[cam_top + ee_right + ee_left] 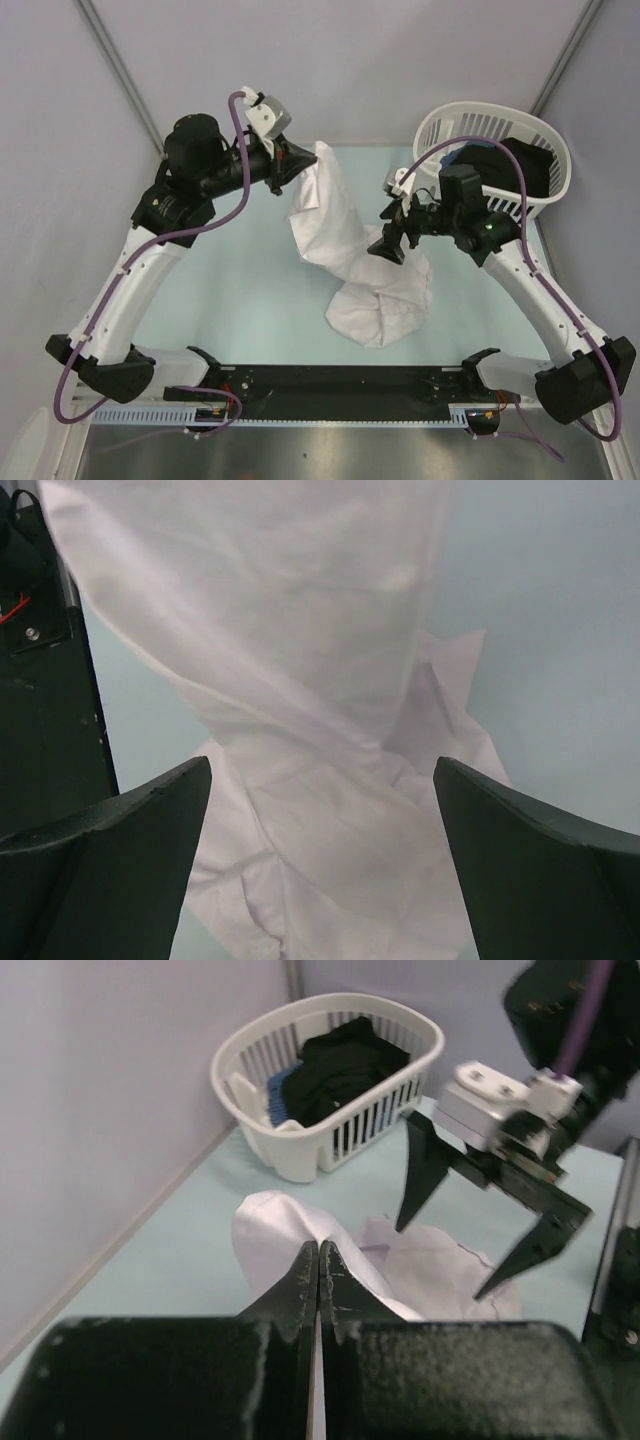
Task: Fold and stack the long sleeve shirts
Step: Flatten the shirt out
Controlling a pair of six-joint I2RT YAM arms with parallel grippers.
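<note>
A plain white long sleeve shirt (340,250) hangs crumpled from the far middle of the table down to a heap near the front. My left gripper (300,160) is shut on its upper end, lifting that end off the table; the left wrist view shows the cloth (275,1230) pinched between the closed fingers (320,1260). My right gripper (388,247) hovers open well above the shirt's right side, nothing between its fingers. Through the right wrist view the white shirt (320,730) fills the space below the spread fingertips (150,820).
A white slatted basket (440,130) stands at the back right with dark and blue clothes (510,165) inside; it shows too in the left wrist view, the basket (310,1150). A black rail (330,385) runs along the near edge. Grey walls close the left, far and right sides.
</note>
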